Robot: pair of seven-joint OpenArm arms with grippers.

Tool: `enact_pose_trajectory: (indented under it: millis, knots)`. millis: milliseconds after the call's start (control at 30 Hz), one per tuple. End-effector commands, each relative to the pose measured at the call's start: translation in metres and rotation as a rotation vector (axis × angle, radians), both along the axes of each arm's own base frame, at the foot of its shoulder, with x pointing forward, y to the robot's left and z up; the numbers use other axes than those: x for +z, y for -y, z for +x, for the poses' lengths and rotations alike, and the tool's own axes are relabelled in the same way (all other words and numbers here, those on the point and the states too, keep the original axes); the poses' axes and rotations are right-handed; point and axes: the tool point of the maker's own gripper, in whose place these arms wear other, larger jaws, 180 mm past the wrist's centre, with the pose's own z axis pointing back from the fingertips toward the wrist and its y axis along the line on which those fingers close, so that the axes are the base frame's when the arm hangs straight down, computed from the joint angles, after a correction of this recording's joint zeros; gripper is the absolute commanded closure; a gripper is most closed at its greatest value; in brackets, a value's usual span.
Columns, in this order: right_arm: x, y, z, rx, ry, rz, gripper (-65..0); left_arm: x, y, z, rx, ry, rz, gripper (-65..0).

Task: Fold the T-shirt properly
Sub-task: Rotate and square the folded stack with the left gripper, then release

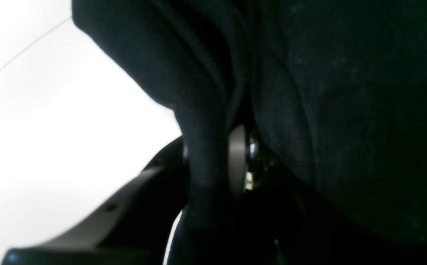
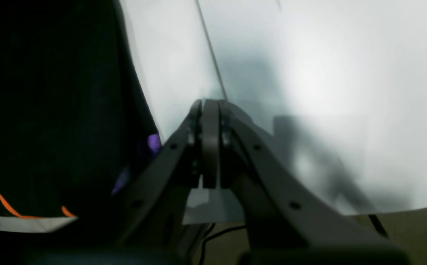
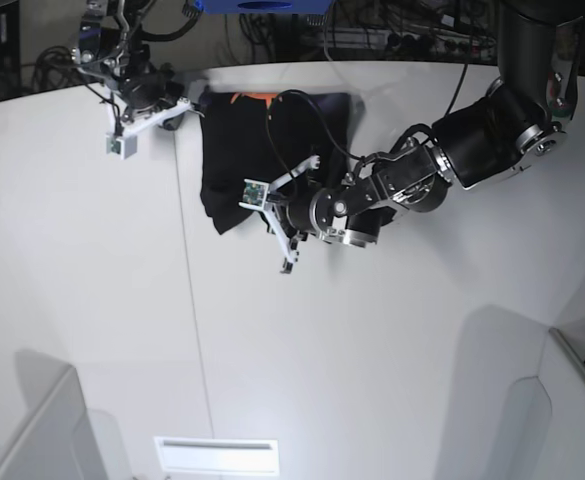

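T-shirt (image 1: 346, 110): black cloth, matt, fine knit weave; ribbed seam band in folds just above left gripper (image 1: 213, 173). Print on cloth beside right gripper (image 2: 210, 147): purple and orange, flatter than surrounding weave. Left gripper fingers (image 1: 237, 162): grey, smooth, dull sheen, likely plastic; small shiny metal screw heads beside them. Right gripper: dark grey matt plastic, smooth, recessed screw holes. Surface (image 3: 372, 360): white, smooth, faint satin sheen, thin seam line running across it.
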Motion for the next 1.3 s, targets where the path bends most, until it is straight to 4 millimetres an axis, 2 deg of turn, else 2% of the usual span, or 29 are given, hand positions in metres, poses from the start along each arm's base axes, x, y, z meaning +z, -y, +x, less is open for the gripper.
enact_pose_trajectory:
  millis: [0,33,67,200,267,400,467,533,767,933,1000,1100,1167,1200,1267]
  knots:
    - [0.007,0.001,0.008,-0.003,0.037,0.0,0.0,-0.001,-0.005,0.003,-0.013,0.011,0.042,0.0]
    - [0.007,0.001,0.008,-0.003,0.037,0.0,0.0,0.001,-0.004,0.006,-0.014,0.019,0.041,0.0]
    - [0.007,0.001,0.008,-0.003,0.037,0.0,0.0,0.002,-0.003,0.007,-0.014,0.022,0.039,-2.8]
    - [0.007,0.001,0.008,-0.004,0.037,0.001,0.0,0.01,0.003,0.017,-0.019,0.044,0.031,-22.2]
    - [0.007,0.001,0.008,-0.004,0.037,0.001,0.0,0.013,0.005,0.018,-0.021,0.05,0.026,-29.8]
    - [0.007,0.001,0.007,-0.004,0.036,0.001,0.0,0.021,0.006,0.027,-0.021,0.069,0.019,-38.3]
    - [0.007,0.001,0.007,-0.004,0.034,0.001,0.0,0.023,0.007,0.03,-0.017,0.075,0.015,-41.0]
    - [0.007,0.001,0.007,-0.004,0.034,0.001,0.0,0.035,0.009,0.041,0.007,0.098,-0.012,-42.5]
    - [0.008,0.001,0.009,-0.004,0.04,0.001,0.0,0.091,0.03,0.07,0.069,0.181,-0.163,-42.8]
    - [0.008,0.0,0.01,-0.005,0.042,0.002,0.0,0.129,0.046,0.072,0.078,0.225,-0.277,-42.3]
    - [0.009,0.002,0.009,-0.007,0.043,-0.002,0.0,0.147,0.04,0.076,0.13,0.255,-0.314,-42.0]
    - [0.011,0.009,0.009,-0.025,0.092,-0.031,0.0,0.171,0.015,0.08,0.264,0.306,-0.357,-40.8]
    - [0.013,0.014,0.007,-0.046,0.132,-0.051,0.0,0.183,0.0,0.077,0.33,0.323,-0.406,-34.4]
    - [0.015,0.017,0.006,-0.054,0.152,-0.062,0.0,0.189,-0.006,0.074,0.358,0.332,-0.433,-28.5]
    - [0.017,0.023,0.004,-0.069,0.187,-0.087,0.0,0.192,-0.023,0.067,0.424,0.332,-0.469,-11.8]
